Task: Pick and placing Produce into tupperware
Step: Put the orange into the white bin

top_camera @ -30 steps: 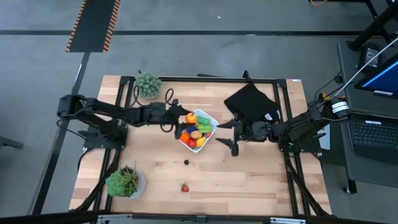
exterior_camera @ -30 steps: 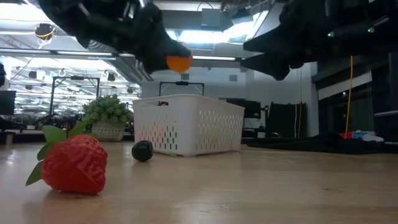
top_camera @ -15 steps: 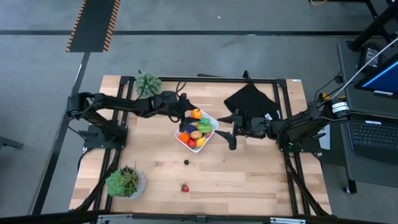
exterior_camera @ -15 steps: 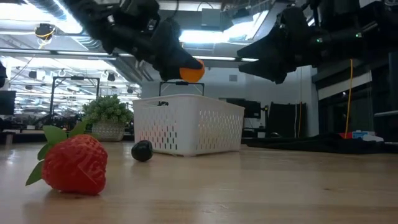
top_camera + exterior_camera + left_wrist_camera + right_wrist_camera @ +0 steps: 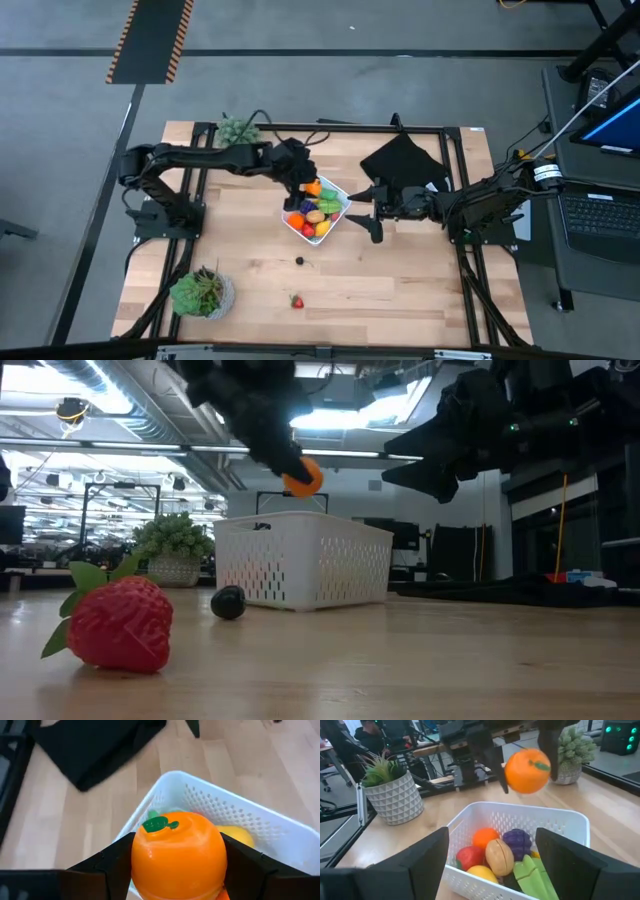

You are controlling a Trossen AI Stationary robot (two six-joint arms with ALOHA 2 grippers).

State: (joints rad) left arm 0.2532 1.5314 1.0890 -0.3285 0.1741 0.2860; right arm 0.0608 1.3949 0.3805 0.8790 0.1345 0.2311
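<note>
Evidently the release step was in hand: a toy orange (image 5: 178, 851) was held between the fingers (image 5: 107, 865) of the left gripper (image 5: 305, 187), closed on its sides, directly above the far-left rim of the tupperware (image 5: 340, 192). The tupperware sat near the middle of the table (image 5: 400, 290), toward the far edge, already holding red, yellow, green, tan and purple produce (image 5: 497, 855). The right gripper (image 5: 377, 212) was kept just beside the container's right side, its fingers spread wide and holding nothing.

For a clean drop, the orange would best be carried a little further inward over the basket's open space and lowered before the fingers are parted, since a release at the rim could let it bounce out or roll off the heaped pieces.

Two pieces were left on the bare wood: a small dark fruit (image 5: 299, 261) and a strawberry (image 5: 296, 300) nearer the front edge. A black cloth (image 5: 400, 160) lay toward the far-right corner, and potted plants (image 5: 203, 291) stood at the left corners. Beyond the table, lit ceiling beams and workstations were seen.
</note>
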